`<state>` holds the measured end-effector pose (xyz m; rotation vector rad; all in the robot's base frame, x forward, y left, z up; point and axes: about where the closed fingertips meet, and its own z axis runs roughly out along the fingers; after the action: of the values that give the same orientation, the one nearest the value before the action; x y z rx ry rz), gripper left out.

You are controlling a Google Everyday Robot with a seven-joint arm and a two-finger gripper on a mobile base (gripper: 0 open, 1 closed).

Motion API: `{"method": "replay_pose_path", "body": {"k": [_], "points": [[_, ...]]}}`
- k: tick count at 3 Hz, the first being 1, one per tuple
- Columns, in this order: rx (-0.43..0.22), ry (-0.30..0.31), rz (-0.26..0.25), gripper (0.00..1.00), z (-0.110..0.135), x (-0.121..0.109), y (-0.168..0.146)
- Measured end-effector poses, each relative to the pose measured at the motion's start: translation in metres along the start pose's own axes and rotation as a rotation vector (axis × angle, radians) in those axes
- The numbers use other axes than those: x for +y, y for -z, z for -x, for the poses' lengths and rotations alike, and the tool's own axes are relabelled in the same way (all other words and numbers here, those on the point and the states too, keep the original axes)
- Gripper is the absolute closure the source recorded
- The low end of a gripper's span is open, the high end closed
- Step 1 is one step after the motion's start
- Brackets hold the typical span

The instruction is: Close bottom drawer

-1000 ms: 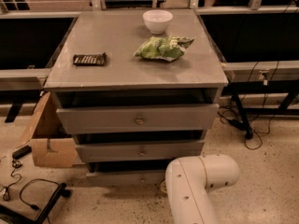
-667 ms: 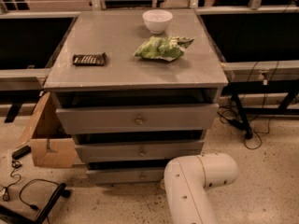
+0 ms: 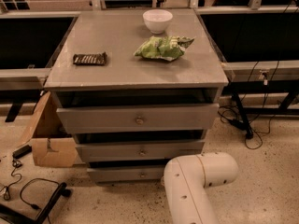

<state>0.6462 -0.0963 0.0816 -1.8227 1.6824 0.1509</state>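
The grey cabinet (image 3: 135, 73) has three drawers. The bottom drawer (image 3: 126, 174) is the lowest and slimmest front, with a small round knob (image 3: 142, 174). A dark gap shows above its front, under the middle drawer (image 3: 140, 150). My white arm (image 3: 198, 183) bends in front of the cabinet's lower right corner and covers the right end of the bottom drawer. My gripper is not visible; it is either behind the arm or below the frame.
The top drawer (image 3: 138, 119) is the widest, with a dark gap above it. On the cabinet top lie a white bowl (image 3: 157, 20), a green chip bag (image 3: 162, 47) and a dark bar (image 3: 89, 59). A cardboard box (image 3: 46, 139) and cables (image 3: 28, 195) are on the floor at left.
My arm's elbow has shifted slightly left. The bottom drawer's front still shows as a lit grey strip.
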Motion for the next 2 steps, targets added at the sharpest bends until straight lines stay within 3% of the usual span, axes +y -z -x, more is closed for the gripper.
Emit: {"method": "replay_pose_path", "body": {"k": [1, 2], "points": [[0.000, 0.000, 0.000, 0.85, 0.0000, 0.0000, 0.0000], [-0.006, 0.000, -0.003, 1.00, 0.0026, 0.0094, 0.0046]]}}
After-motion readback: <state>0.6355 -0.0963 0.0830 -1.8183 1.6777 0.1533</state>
